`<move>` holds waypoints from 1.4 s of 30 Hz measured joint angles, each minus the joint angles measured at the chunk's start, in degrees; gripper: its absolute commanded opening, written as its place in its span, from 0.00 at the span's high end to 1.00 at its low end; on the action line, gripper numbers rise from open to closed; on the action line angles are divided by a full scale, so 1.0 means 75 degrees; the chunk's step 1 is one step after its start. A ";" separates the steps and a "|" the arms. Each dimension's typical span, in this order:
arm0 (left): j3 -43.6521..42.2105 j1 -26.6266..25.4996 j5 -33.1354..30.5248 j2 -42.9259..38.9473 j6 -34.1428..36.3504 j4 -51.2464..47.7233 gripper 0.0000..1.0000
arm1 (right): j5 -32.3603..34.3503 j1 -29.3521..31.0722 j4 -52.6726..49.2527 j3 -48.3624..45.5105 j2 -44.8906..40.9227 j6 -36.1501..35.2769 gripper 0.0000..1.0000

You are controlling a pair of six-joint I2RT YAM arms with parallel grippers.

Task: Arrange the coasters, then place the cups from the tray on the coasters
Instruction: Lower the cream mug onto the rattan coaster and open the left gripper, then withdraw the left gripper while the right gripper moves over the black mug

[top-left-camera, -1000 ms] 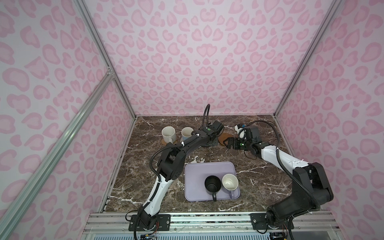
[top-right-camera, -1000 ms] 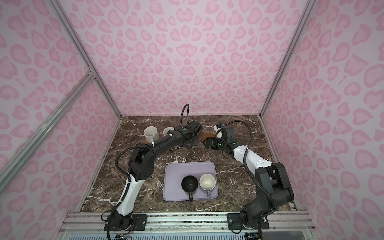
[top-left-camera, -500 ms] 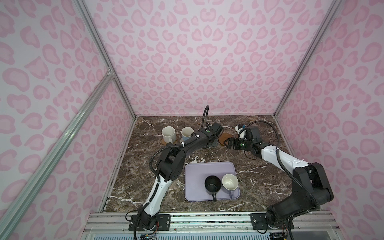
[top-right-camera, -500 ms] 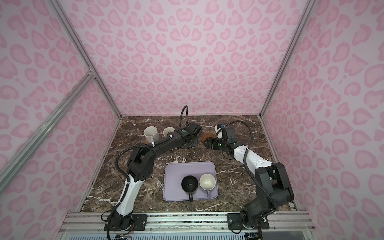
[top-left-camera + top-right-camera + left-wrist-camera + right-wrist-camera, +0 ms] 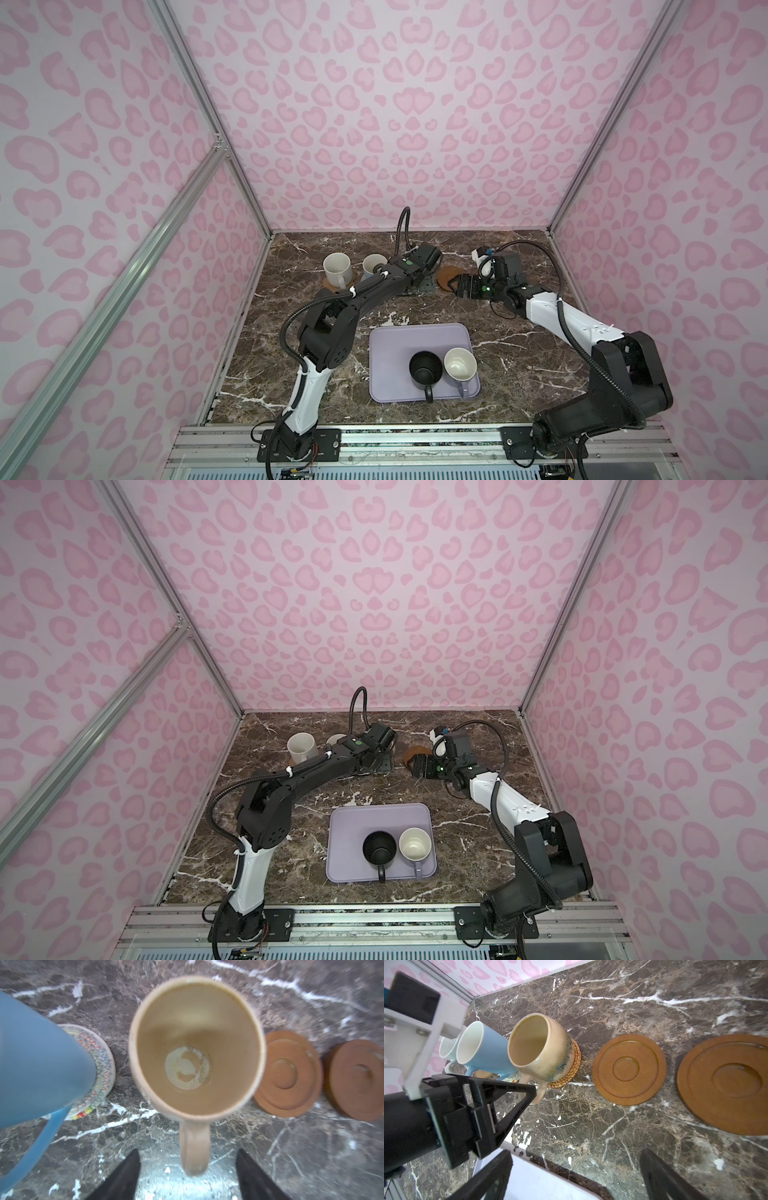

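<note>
Along the 12 o'clock edge of the tabletop [image 5: 511, 374], the coasters lie in one row running from 10 o'clock toward 2 o'clock.

1. The white cup [image 5: 337, 268] stands upright at the 10 o'clock end, on a tan coaster [image 5: 331, 285] that shows only at its base.
2. The light blue cup [image 5: 374, 263] stands just beside it on the 3 o'clock side, on the whitish woven coaster [image 5: 102, 1068].
3. The cream cup [image 5: 537, 1049] stands upright on the rattan coaster [image 5: 574, 1064], handle toward 6 o'clock. Both top views hide it under the left arm.
4. The inner brown disc [image 5: 629, 1069] and the outer brown disc [image 5: 729, 1082] lie flat next in the row, apart from each other.
5. The left hand [image 5: 187, 1152] is open. Its fingers [image 5: 124, 1176] stand one on each side of the cream cup's handle and clear of it.
6. The right hand [image 5: 575, 1167] is open wide. It hangs over the tabletop at the 2 o'clock end of the row, close by the discs.
7. The tray [image 5: 395, 345] lies flat at 6 o'clock, well apart from the row. On it, upright, are the black cup [image 5: 425, 368] and, just beside it at 3 o'clock, the lavender cup [image 5: 460, 365]. Both handles point to 6 o'clock.
</note>
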 measured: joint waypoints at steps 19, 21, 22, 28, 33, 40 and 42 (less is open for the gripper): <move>-0.3331 -0.0184 -0.0111 -0.4278 -0.0015 0.1026 0.04 | 0.1495 0.2215 -0.2055 0.0198 -0.2127 -0.0291 0.01; -0.3640 -0.0184 0.0015 -0.4657 -0.0015 0.0944 0.05 | 0.1705 0.2637 -0.2471 0.0204 -0.2305 -0.0286 0.02; -0.3774 -0.0184 0.0070 -0.4817 -0.0020 0.0927 0.06 | 0.1807 0.2789 -0.2661 0.0204 -0.2375 -0.0254 0.03; -0.4686 -0.0184 0.0901 -0.5896 -0.0035 0.0871 0.06 | 0.2518 0.3955 -0.3940 0.0210 -0.2961 0.0134 0.10; -0.5135 -0.0192 0.1641 -0.6406 -0.0108 0.0650 0.03 | 0.2891 0.4718 -0.4701 0.0201 -0.3410 0.0702 0.17; -0.5855 -0.0192 0.2212 -0.6948 -0.0385 0.0647 0.03 | 0.3398 0.6164 -0.5406 0.0259 -0.3421 0.1603 0.30; -0.6024 -0.0198 0.2308 -0.7102 -0.0498 0.0647 0.03 | 0.3596 0.6580 -0.5499 0.0259 -0.3305 0.1880 0.34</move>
